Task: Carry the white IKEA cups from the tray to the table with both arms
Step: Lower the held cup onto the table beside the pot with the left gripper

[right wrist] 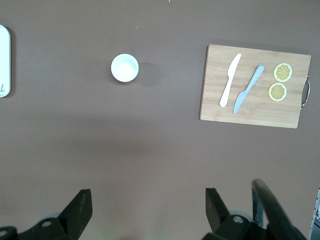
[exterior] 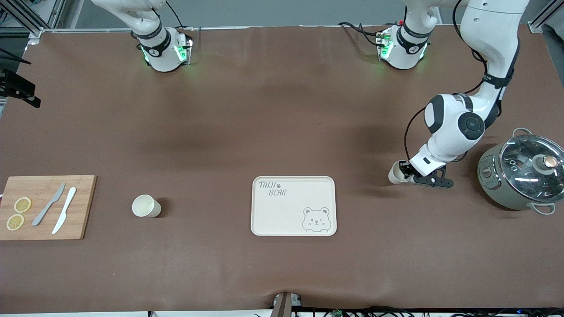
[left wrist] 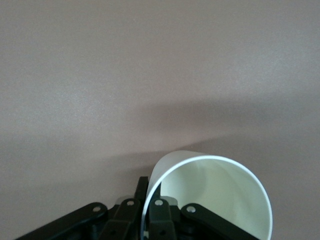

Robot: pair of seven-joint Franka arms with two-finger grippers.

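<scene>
Here, the left gripper (exterior: 407,174) is clamping one white IKEA cup (exterior: 398,172) above the worktop (exterior: 282,132), while the waiting right gripper (right wrist: 147,212) is hanging with jaws released well away from the other cup (right wrist: 124,67).

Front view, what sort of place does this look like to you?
Probably a robotics lab staged as a kitchen: two arms are bolted to a brown-covered table, an aluminium frame edges it, and kitchen props are laid out, namely a cutting board with knives, a bear-printed tray and a lidded pot.
</scene>
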